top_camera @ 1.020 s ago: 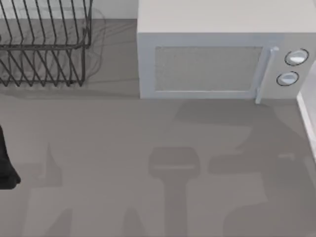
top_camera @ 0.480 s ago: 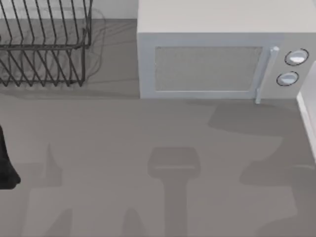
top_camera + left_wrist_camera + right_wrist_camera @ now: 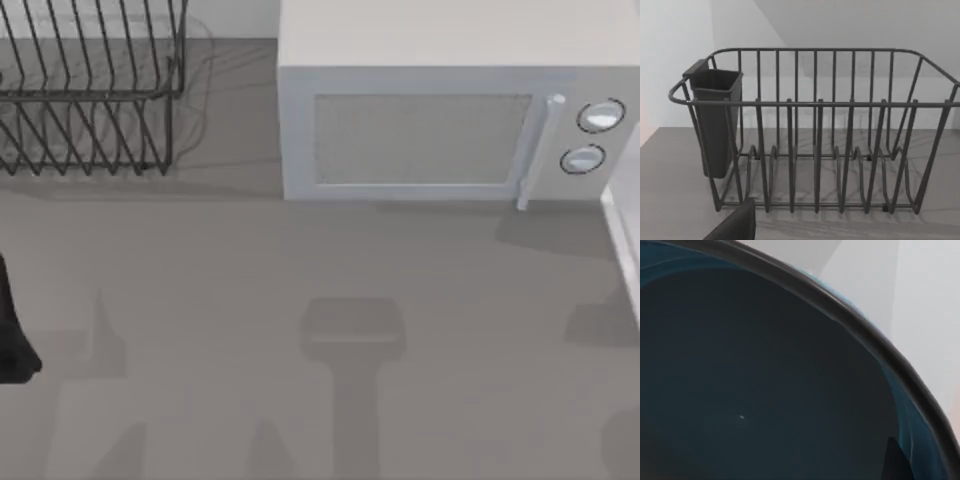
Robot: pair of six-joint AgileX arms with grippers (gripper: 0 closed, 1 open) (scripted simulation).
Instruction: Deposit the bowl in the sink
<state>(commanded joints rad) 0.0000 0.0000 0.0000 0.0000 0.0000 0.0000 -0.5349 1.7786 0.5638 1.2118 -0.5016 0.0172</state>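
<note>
top view looks down on a grey tabletop (image 3: pixel 250 300) with a white microwave (image 3: pixel 440 120) at the back, right of the middle, its door shut, a handle and two round knobs at its right end. at the back left stands a dark wire dish rack (image 3: pixel 90 90). a pale edge of some white thing (image 3: pixel 625 240) runs along the right border; what it is cannot be told. soft shadows lie on the tabletop, some near the middle and some by the right edge. at the left border, about halfway down, a black part of the left arm (image 3: pixel 12 330) pokes in and sits there parked.

the left wrist view faces the same dish rack (image 3: pixel 815 130) from the front: upright wire bars, curved dividers along its floor, and a dark cutlery cup (image 3: pixel 715 120) hung on one end of the rim. a dark corner of the left claw (image 3: pixel 735 225) shows at the lower border of that picture; whether it is spread or pressed together cannot be told.

the right wrist view is very close to the bowl (image 3: pixel 750 375): a glossy teal-blue inside, with a dark rim curving across the picture and a pale wall behind it. a small dark sliver (image 3: pixel 895 460) sits against the inner wall near the rim, likely part of the right claw, but whether that claw is pinching the bowl cannot be told. where the bowl is over the tabletop cannot be told either.
</note>
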